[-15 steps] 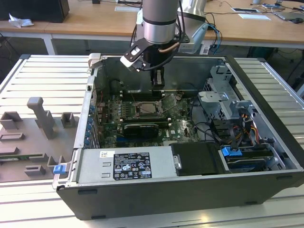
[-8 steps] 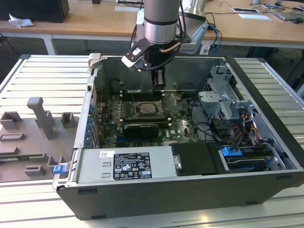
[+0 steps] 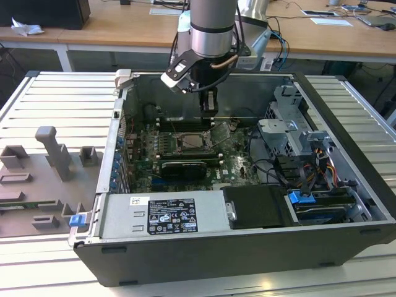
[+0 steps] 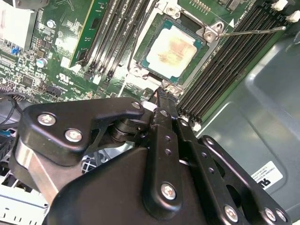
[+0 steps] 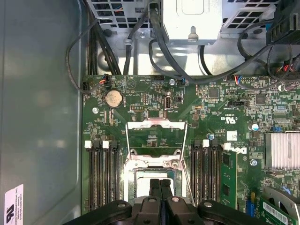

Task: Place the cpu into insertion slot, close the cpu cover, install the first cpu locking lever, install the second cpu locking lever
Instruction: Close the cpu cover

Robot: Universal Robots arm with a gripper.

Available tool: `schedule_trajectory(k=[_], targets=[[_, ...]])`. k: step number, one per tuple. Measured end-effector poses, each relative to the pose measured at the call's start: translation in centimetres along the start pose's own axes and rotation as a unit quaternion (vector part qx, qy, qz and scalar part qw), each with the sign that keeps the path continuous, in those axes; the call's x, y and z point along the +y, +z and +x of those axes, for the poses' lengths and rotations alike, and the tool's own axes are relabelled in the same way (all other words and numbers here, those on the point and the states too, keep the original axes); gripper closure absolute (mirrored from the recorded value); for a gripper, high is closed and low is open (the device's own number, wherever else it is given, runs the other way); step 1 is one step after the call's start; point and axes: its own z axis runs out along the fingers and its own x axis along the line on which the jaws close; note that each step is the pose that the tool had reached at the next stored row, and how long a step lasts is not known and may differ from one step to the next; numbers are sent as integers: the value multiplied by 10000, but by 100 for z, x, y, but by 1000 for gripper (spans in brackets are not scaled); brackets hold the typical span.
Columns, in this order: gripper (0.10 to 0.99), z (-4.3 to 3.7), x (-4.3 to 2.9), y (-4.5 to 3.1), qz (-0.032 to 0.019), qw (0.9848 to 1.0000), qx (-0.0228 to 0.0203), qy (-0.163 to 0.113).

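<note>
Arm [image 3: 213,28]: a fat silver and grey tube, it stood straight up and down.
Wrist [image 3: 204,65]: black, at the low end of the arm.
Gripper [image 3: 209,109]: it hung under the wrist and pointed down.
Fingers [image 5: 154,187]: two thin black ones, pressed tight together — no gap between them.

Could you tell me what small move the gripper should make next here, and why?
Probably shift the shut gripper to the free edge of the cpu cover, ready to tip it over. The cpu already lies in the insertion slot, the cover lies swung back open, and the fingers hold nothing.
</note>
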Motion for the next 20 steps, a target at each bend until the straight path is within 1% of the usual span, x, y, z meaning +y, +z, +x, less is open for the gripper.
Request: schedule_trajectory(k=[8,14,18,20], targets=[[980,0,54,2,0,10000,0,0],[980,0,110,5,0,10000,0,0],[980,0,161,7,0,10000,0,0],[980,0,171,8,0,10000,0,0]])
